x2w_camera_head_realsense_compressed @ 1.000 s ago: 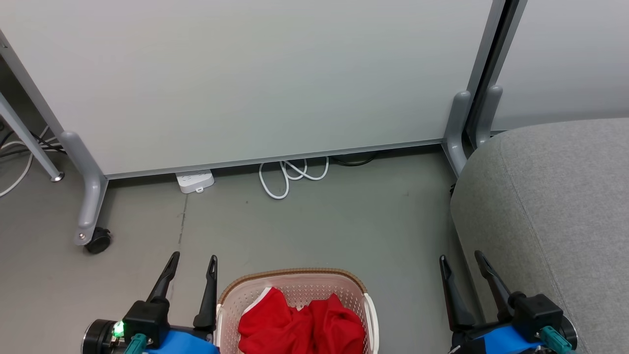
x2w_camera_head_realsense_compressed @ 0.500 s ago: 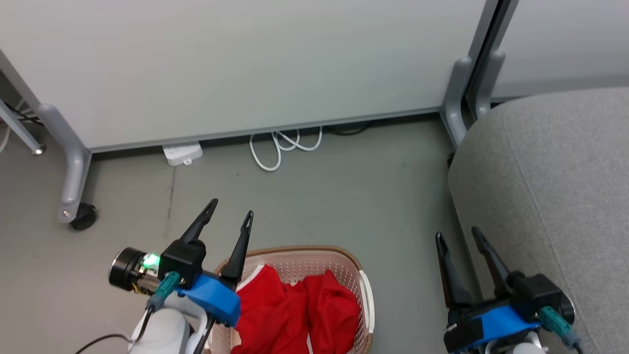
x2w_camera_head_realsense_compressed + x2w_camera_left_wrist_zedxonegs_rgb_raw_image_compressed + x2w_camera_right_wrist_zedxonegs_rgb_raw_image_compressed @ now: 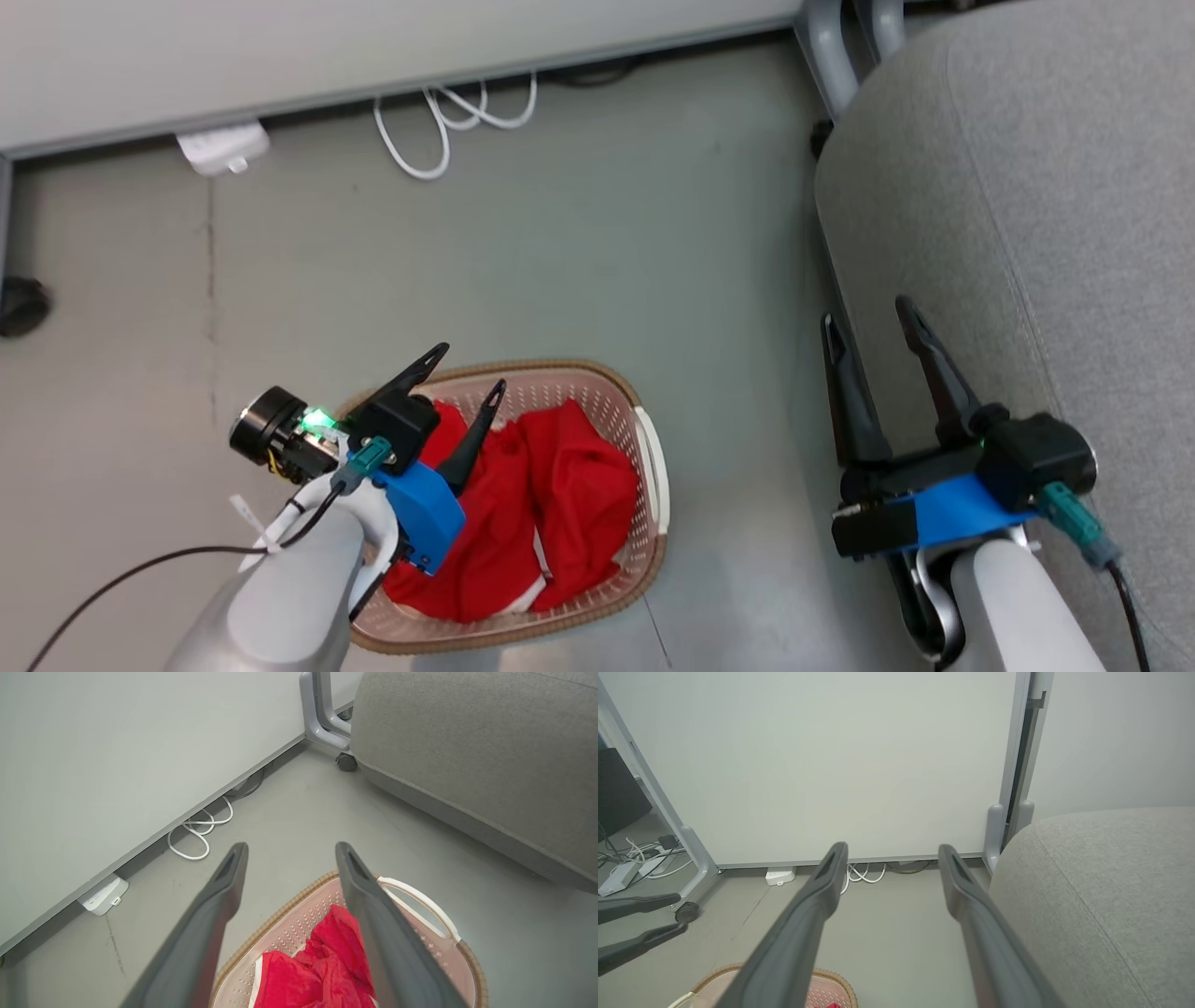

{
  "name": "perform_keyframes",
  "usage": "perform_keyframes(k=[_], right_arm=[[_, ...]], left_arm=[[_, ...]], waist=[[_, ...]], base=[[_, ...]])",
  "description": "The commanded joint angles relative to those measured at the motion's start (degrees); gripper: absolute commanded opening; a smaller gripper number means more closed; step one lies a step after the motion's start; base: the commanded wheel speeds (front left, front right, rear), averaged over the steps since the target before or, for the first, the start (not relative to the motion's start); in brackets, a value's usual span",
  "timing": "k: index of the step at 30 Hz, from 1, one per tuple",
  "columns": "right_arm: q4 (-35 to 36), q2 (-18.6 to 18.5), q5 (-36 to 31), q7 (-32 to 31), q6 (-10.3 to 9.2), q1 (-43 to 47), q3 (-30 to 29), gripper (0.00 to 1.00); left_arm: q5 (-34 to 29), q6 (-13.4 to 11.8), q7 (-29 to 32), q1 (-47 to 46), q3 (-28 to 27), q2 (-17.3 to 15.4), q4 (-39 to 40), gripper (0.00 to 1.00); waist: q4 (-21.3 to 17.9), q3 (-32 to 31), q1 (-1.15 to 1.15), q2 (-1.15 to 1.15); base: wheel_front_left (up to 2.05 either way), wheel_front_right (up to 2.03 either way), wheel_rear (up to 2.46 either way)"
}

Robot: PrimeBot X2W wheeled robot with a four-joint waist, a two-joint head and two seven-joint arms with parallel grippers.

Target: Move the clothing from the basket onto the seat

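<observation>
Left fingers (image 3: 478, 431): spread wide and empty, hanging over the far-left part of the basket. One finger crosses above the red cloth and the other lies over the rim.
Right fingers (image 3: 848, 392): also wide apart and holding nothing, close beside the seat's edge and well clear of the basket.
Clothing (image 3: 569, 476): a crumpled red heap with a strip of white trim, lying below the left fingers and out beyond their tips. I judge nothing is touching it.
Basket (image 3: 579, 387): on the floor (image 3: 597, 233), under the left fingers and off to the left of the right fingers.
Seat (image 3: 1074, 205): just to the right of the right fingers, bare grey upholstery with no garment on it.
What changed: a second ago the left fingers stood outside the basket's left rim. They have since swung inward over it. The head camera has tipped downward too, so the shift of the whole scene is not the things moving. The right fingers have kept their place by the seat, and the heap looks undisturbed.
Meaning for the task: the reach has begun, but nothing is gripped or moved yet.
Next call: in the left wrist view the tips aim past the far rim, so they probably need to tilt down into the heap before closing.
</observation>
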State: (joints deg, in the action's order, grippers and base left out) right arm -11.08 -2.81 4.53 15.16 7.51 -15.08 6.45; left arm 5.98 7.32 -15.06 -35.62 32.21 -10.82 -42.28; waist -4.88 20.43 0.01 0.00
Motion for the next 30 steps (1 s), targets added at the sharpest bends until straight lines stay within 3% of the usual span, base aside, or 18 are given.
perform_keyframes(k=[1, 17, 30], right_arm=[[0.3, -0.1, -0.3, 0.0, -0.04, -1.1, 0.2, 1.0], [3.7, -0.1, -0.6, 0.0, -0.03, -10.6, 1.7, 1.0], [5.6, -0.1, -0.9, 0.0, -0.04, -13.9, 2.1, 1.0]], left_arm=[[0.2, 0.2, -0.2, -1.1, 0.4, -0.6, -0.5, 1.0], [6.9, 0.3, -0.1, -15.2, 22.7, -4.8, -18.6, 1.0], [13.7, 0.3, 2.8, -21.1, 34.4, -5.9, -26.1, 1.0]], waist=[[-1.9, 4.0, -0.01, 0.0], [-5.1, 20.1, -0.01, 0.0], [-6.3, 28.0, -0.01, 0.0]], base=[[0.0, 0.0, 0.0], [0.0, 0.0, 0.0], [0.0, 0.0, 0.0]])
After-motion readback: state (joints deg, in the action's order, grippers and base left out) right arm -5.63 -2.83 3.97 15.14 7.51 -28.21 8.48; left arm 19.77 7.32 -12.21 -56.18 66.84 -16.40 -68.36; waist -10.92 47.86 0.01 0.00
